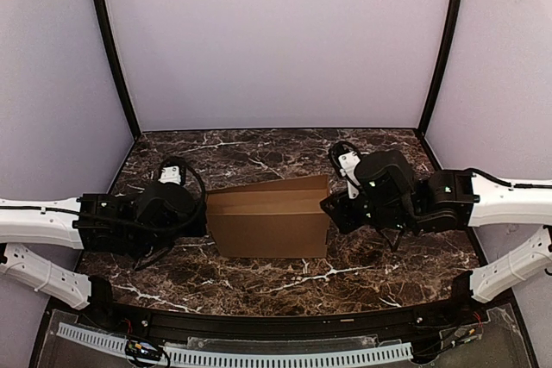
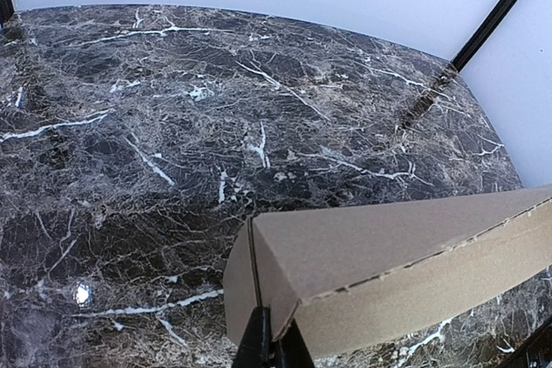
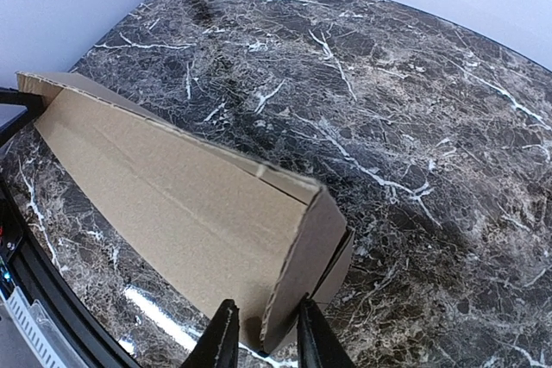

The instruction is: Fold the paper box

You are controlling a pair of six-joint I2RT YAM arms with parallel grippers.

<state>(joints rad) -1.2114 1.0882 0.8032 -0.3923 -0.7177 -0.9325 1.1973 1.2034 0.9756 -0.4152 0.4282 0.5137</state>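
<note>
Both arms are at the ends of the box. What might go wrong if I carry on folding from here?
1. The left gripper pinches only a thin corner edge of the paper box; pulling may tear the cardboard or let it slip free.
2. The right gripper straddles the other end wall, but I cannot tell whether it is clamped; that end might slide out or spring open.

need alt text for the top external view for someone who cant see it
A plain brown corrugated cardboard box, partly folded, sits on a dark marble-patterned table, with a gripper at each end: the left gripper on its left end, the right gripper on its right end. Pale walls surround the table.
</note>
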